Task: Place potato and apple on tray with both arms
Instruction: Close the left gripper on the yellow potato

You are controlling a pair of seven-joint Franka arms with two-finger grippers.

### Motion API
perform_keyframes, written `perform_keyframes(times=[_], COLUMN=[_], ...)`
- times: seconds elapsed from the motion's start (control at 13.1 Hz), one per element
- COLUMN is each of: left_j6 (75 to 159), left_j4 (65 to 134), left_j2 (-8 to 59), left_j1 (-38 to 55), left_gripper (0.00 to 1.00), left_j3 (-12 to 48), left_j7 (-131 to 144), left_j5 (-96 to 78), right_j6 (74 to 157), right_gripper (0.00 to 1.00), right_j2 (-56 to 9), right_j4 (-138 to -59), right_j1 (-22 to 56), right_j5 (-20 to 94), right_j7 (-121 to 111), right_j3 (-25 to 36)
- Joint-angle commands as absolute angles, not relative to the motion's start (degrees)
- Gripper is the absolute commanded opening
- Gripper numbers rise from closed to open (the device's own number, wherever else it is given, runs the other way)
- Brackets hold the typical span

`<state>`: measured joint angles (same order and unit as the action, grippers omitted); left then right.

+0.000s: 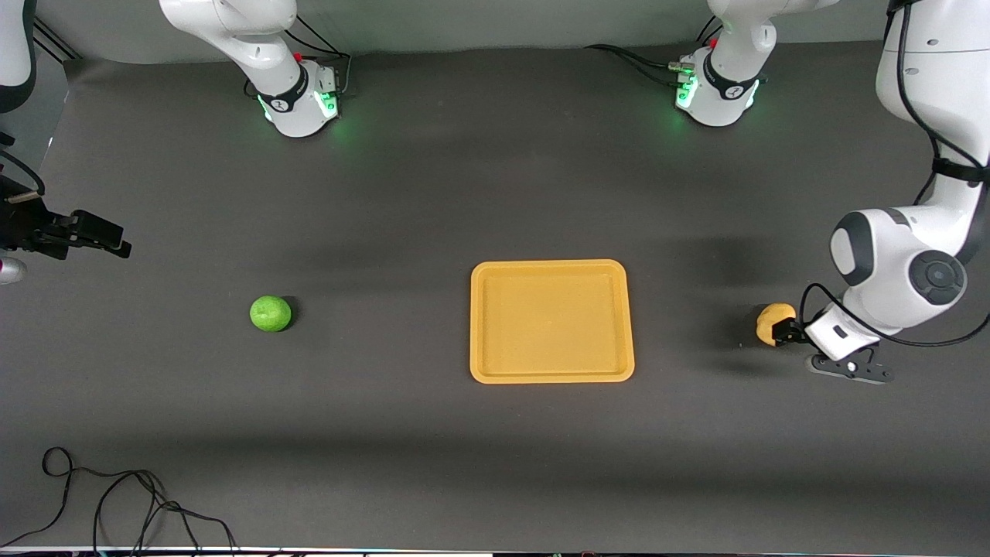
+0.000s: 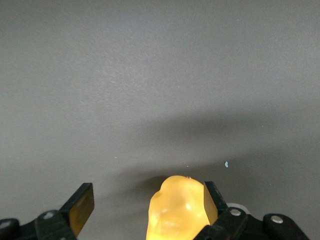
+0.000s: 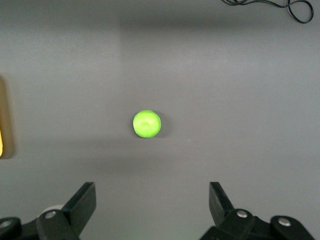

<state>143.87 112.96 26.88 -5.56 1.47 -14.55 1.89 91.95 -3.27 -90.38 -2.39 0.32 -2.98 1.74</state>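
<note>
The left claw (image 2: pixel 142 210) is low above the potato (image 2: pixel 177 207), spread wide, not touching it yet; it should centre before squeezing. The right claw (image 3: pixel 150 202) hangs wide and empty, high above the table. The tray (image 1: pixel 551 373) lies between them.

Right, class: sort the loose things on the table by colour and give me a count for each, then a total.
Green: 1, the apple
Yellow-orange: 2, the potato and the tray
Black: 1, the cable at the table's near edge
Total: 4
</note>
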Motion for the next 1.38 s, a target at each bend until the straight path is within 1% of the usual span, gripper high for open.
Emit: perform_keyframes(times=[0.0,0.15,0.31,0.61,0.69,0.77,0.84,0.92,1.0,1.07,1.15,1.23,1.3], left_j6=[147.0,147.4,150.3,151.3,151.8,151.8,151.8,151.8,151.8,151.8,151.9,152.6,153.0], left_j4=[117.6,117.7,118.9,119.4,119.4,119.5,119.5,119.5,119.6,119.8,120.0,120.2,120.6], left_j2=[24.8,25.2,26.0,27.5,27.7,27.8,27.8,27.8,27.8,27.8,27.8,27.8,27.8], left_j1=[-5.4,-5.4,-5.4,-5.4,-5.1,-5.0,-4.9,-4.8,-4.8,-4.8,-5.0,-5.1,-5.1], left_gripper=[0.98,0.97,0.96,0.96,0.92,0.80,0.60,0.46,0.40,0.38,0.46,0.65,0.80], left_j3=[1.5,1.5,1.5,1.8,1.8,1.8,1.7,1.7,1.7,1.7,1.7,1.7,1.7], left_j7=[-15.0,-15.0,-14.9,-14.9,-14.9,-14.9,-14.9,-15.0,-15.0,-15.3,-15.4,-15.5,-15.6], left_j5=[1.4,1.4,1.4,-0.3,-0.6,-0.6,-0.6,-0.6,-0.6,-0.6,-0.6,-0.6,-0.6], right_j6=[91.4,91.5,91.5,91.4,91.4,91.5,91.4,91.5,91.5,91.5,91.5,91.5,91.5], right_gripper=[1.00,1.00,1.00,1.00,1.00,1.00,1.00,1.00,1.00,1.00,1.00,1.00,1.00], right_j2=[-3.3,-3.4,-3.4,-3.4,-3.4,-3.4,-3.4,-3.4,-3.4,-3.4,-3.4,-3.4,-3.4], right_j4=[-89.7,-89.7,-89.7,-89.7,-89.8,-89.8,-89.8,-89.7,-89.8,-89.8,-89.8,-89.8,-89.8], right_j1=[-1.9,-1.9,-1.9,-1.9,-1.9,-1.9,-1.9,-1.9,-1.9,-1.9,-1.9,-1.9,-1.9], right_j5=[-0.4,-0.4,-0.4,-0.4,-0.4,-0.4,-0.4,-0.4,-0.4,-0.4,-0.4,-0.4,-0.4], right_j7=[-4.1,-4.1,-4.1,-4.1,-4.1,-4.1,-4.1,-4.1,-4.1,-4.1,-4.1,-4.1,-4.1], right_j3=[2.0,2.0,2.0,2.0,2.0,2.0,2.0,2.0,2.0,2.0,2.0,2.0,2.0])
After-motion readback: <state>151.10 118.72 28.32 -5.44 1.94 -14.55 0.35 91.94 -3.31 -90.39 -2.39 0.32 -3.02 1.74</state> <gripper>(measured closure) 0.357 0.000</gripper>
